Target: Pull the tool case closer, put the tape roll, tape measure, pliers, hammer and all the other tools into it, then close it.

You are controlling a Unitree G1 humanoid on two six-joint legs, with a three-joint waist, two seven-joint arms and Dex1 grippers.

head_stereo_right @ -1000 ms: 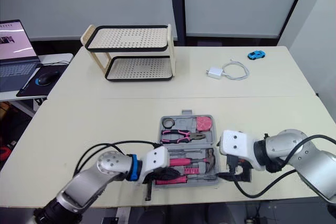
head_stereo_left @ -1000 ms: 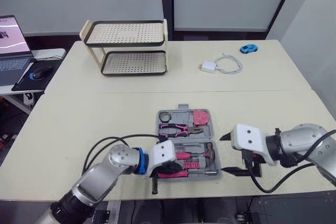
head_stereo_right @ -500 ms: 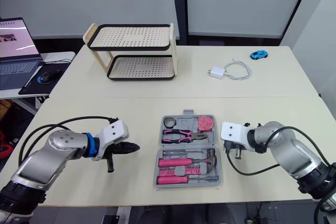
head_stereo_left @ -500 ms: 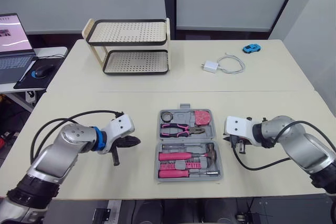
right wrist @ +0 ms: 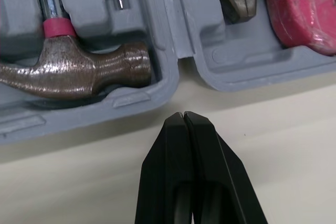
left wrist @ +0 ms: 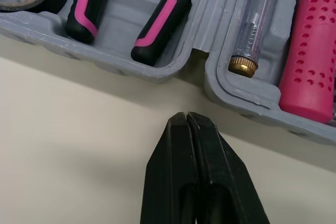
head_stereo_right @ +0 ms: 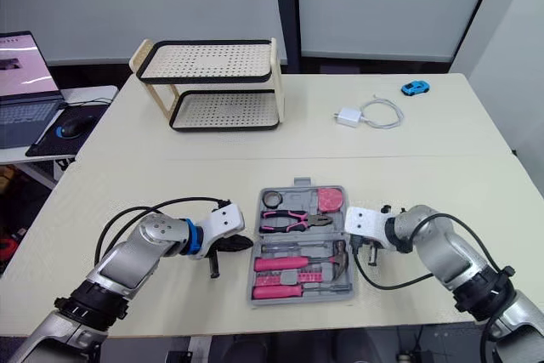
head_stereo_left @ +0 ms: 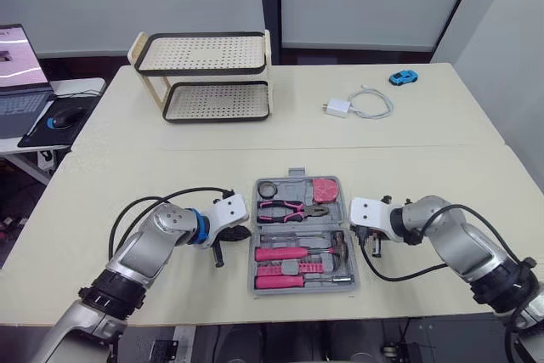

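Observation:
The grey tool case (head_stereo_left: 293, 183) lies open near the table's front edge. Its far half holds the tape roll (head_stereo_left: 269, 189), the pink tape measure (head_stereo_left: 325, 190) and the pliers (head_stereo_left: 293, 207). The near half holds the hammer (head_stereo_left: 339, 249) and pink-handled tools (head_stereo_left: 285, 254). My left gripper (head_stereo_left: 240, 233) is shut and empty, its tip a little short of the case's left side at the hinge (left wrist: 197, 56). At the right side my right gripper (head_stereo_left: 358, 234) is shut too, pointing at the hinge gap (right wrist: 176, 64) beside the hammer head (right wrist: 73, 74).
A two-tier perforated rack (head_stereo_left: 208, 74) stands at the back left. A white charger with its cable (head_stereo_left: 357, 106) and a blue toy car (head_stereo_left: 403, 78) lie at the back right. A laptop (head_stereo_left: 17, 57) and mouse (head_stereo_left: 64, 116) sit on a side table.
Both grippers have left the case's near end, swung out, and come in level with its hinge, one on each side. The right gripper has gone from open to shut. The case has stayed put.

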